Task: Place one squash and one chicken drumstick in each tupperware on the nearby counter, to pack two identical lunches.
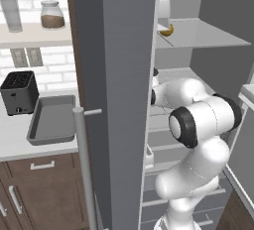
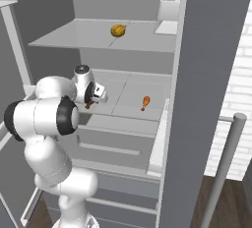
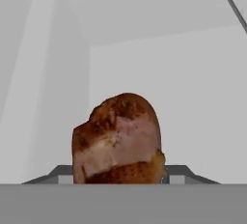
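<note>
My gripper [image 2: 92, 99] reaches into the open fridge, low over the middle shelf at its left side. A brown chicken drumstick [image 3: 118, 138] sits right between the jaws of the gripper [image 3: 119, 175], thick end towards the camera; whether the fingers press on it I cannot tell. The same drumstick [image 2: 88, 105] peeks out under the hand. Another drumstick [image 2: 145, 103] lies further right on that shelf. One yellow-orange squash [image 2: 117, 30] rests on the upper shelf, the squash [image 1: 166, 30] also visible past the door edge. A grey tupperware [image 1: 52, 120] lies on the counter to the left.
The open fridge door [image 1: 116, 100] stands between the counter and the fridge, its handle bar [image 1: 83, 164] sticking out. A black toaster [image 1: 19, 92] sits beside the tupperware. A white box [image 2: 170, 11] sits on the inside of the fridge door.
</note>
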Controlling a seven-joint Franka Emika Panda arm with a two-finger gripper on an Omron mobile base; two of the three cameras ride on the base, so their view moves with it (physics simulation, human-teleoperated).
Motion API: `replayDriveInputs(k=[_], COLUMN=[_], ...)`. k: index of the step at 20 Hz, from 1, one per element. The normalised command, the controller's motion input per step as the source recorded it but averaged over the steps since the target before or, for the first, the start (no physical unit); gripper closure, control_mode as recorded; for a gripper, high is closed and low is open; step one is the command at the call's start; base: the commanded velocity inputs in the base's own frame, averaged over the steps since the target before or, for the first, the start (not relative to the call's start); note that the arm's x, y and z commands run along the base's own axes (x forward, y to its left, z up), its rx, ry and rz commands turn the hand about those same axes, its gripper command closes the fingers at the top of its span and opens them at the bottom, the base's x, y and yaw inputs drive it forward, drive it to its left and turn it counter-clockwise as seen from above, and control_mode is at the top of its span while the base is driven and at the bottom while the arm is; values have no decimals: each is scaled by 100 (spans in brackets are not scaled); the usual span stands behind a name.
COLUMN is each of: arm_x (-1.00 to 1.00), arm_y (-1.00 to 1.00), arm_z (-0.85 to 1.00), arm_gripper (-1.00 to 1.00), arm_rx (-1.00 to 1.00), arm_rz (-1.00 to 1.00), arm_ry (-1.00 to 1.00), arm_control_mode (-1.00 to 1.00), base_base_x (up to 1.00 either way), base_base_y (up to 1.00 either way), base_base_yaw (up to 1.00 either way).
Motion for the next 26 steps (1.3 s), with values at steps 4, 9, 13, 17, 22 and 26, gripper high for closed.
replayDriveInputs(k=[4,9,13,17,22,26], arm_x=[-100,-100,-100,-100,-100,-100], arm_y=[-75,-41,0,0,-1,-16], arm_z=[22,77,88,100,61,31], arm_gripper=[100,100,100,100,100,100], arm_rx=[6,2,-6,-12,-9,-1], arm_rz=[-8,0,6,1,0,0], arm_ry=[-16,-19,-2,5,13,8], arm_control_mode=[-100,-100,-100,-100,-100,-100], base_base_x=[0,0,0,0,0,0], base_base_y=[0,0,0,0,0,0], base_base_yaw=[0,0,0,0,0,0])
